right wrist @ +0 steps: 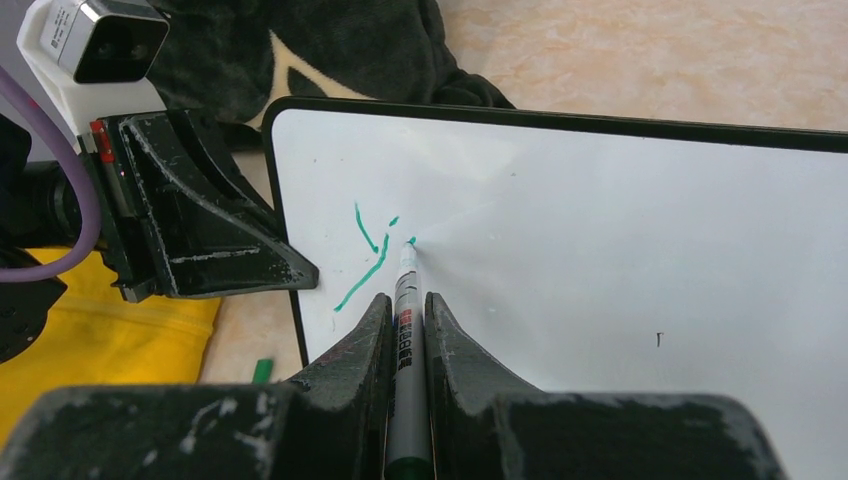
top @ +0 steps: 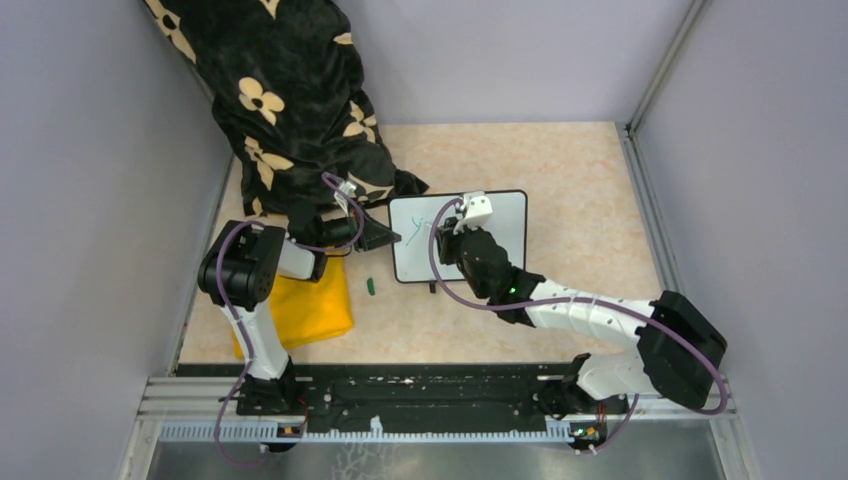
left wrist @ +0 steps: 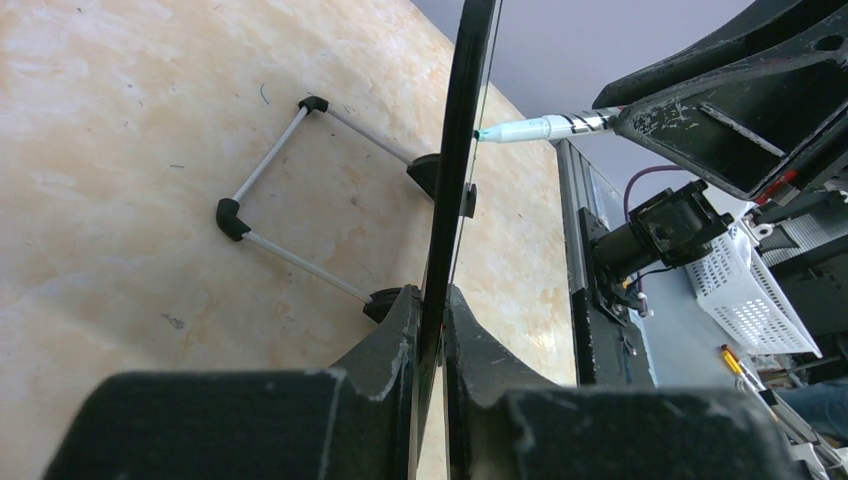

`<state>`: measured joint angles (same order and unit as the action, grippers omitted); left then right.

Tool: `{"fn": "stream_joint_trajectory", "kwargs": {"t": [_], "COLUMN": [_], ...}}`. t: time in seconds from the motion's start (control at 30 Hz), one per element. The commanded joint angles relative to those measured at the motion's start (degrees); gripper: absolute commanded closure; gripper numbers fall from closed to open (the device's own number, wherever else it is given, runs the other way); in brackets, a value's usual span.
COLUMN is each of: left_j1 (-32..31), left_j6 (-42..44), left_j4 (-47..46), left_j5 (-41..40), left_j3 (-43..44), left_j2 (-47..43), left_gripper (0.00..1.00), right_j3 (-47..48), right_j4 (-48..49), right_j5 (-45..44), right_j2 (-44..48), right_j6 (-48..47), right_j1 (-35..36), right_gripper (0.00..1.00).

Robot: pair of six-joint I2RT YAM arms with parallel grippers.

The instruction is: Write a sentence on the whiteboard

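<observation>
Slippage is the main risk. The whiteboard [right wrist: 620, 260] stands propped on the table [top: 580, 180], mid-table just ahead of both arms, with a thin wire stand [left wrist: 285, 195] behind it. Only the left gripper [left wrist: 430, 335] steadies it. Its fingers are pinched nearly closed on the board's left edge, with the frame between the pads.

If the marker [right wrist: 405, 295] presses too hard, the board can pivot around that single clamp or rock back on the stand, skewing the strokes. If it presses too lightly, the line breaks.

The right gripper [right wrist: 405, 325] is closed tight on the marker barrel, with the tip sticking well out. My guess is that side load could tilt or slide the marker between the fingers.

The sentence [right wrist: 365, 255] is barely begun: a few green strokes near the board's left side, with the tip touching the white surface just right of them. Most of the writing is left, so the lines may drift. The right wrist also sits close to fresh ink in the top view, so a smear is possible.

Pose:
- **Left arm:** rises from the left base, elbow up near the yellow cloth [top: 310, 305], forearm turned rightward to the board edge.
- **Right arm:** stretches diagonally from the right base toward the left, forearm low, gripper pointing at the board face.

What looks like a green cap [top: 371, 286] lies on the table near the board's lower left corner, and could get knocked.
</observation>
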<state>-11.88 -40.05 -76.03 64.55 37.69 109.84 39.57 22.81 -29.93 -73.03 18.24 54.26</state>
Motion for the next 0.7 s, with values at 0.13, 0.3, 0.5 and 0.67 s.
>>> {"fn": "stream_joint_trajectory", "kwargs": {"t": [0.13,0.3,0.5,0.67], "left_j1": [-0.43,-0.43,-0.43,-0.43], "left_j6": [1.01,1.06,1.12,1.18], "left_j4": [2.46,2.48,2.57,2.64], "left_j5": [0.88,0.87,0.87,0.91], "left_j3": [0.44,0.45,0.37,0.41], "left_j2": [0.20,0.20,0.11,0.14], "left_gripper": [0.89,0.90,0.90,0.91], "right_j3": [1.81,0.85,-0.26,-0.89], "right_j4": [0.21,-0.90,-1.60,-1.96], "right_j5": [-1.48,-2.17,-3.17,-3.84], "right_j2": [-0.01,0.88,2.39,3.19], "right_j6": [1.01,1.18,1.10,1.09], "right_j1": [0.32,0.32,0.28,0.23], "right_gripper": [1.00,1.00,1.00,1.00]}}
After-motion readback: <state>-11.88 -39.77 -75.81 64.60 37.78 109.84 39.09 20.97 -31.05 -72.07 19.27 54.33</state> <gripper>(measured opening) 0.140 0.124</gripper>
